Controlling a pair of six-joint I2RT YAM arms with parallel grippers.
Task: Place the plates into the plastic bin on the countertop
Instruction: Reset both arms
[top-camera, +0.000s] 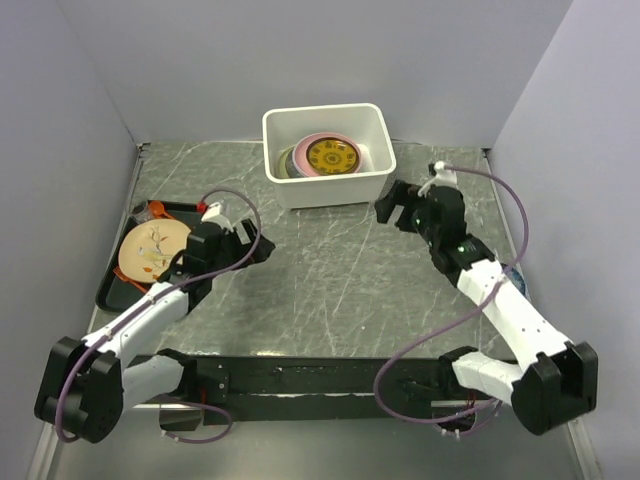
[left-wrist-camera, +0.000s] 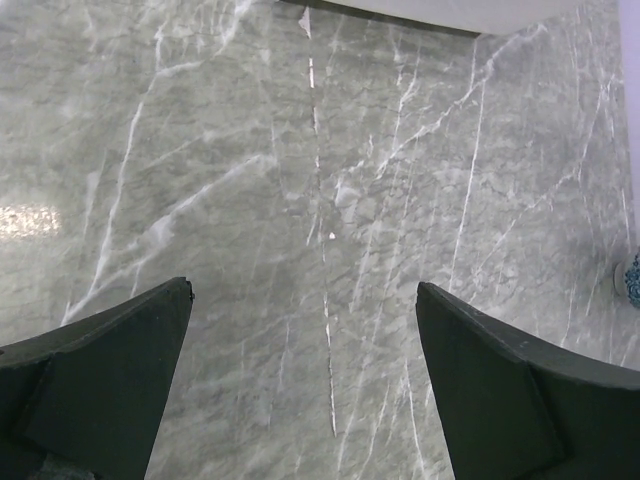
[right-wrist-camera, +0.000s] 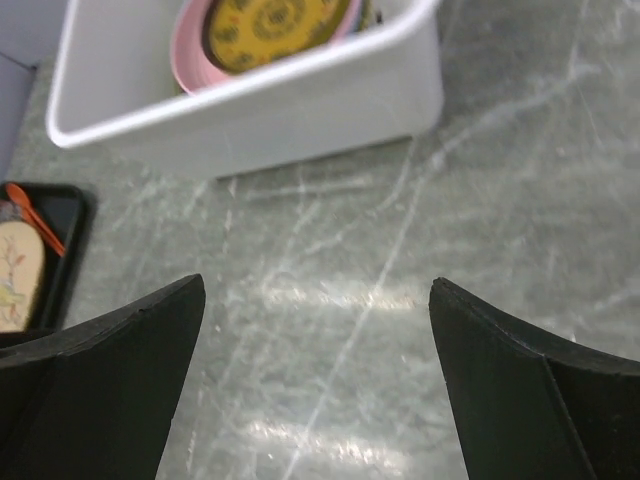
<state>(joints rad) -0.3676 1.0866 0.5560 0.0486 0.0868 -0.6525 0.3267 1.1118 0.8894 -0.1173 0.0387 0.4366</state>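
Currently left fingers (left-wrist-camera: 100, 390) and right fingers (right-wrist-camera: 520, 390) gape wide above the countertop (left-wrist-camera: 300, 200); plates (top-camera: 333, 155) lie in the plastic bin (top-camera: 330, 190)

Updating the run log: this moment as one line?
left tool open, empty | right tool open, empty | yellow disc atop pink plate in bin | cream plate on black tray

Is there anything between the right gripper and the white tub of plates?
No. In the right wrist view, only bare countertop lies between the open right gripper and the plastic bin.
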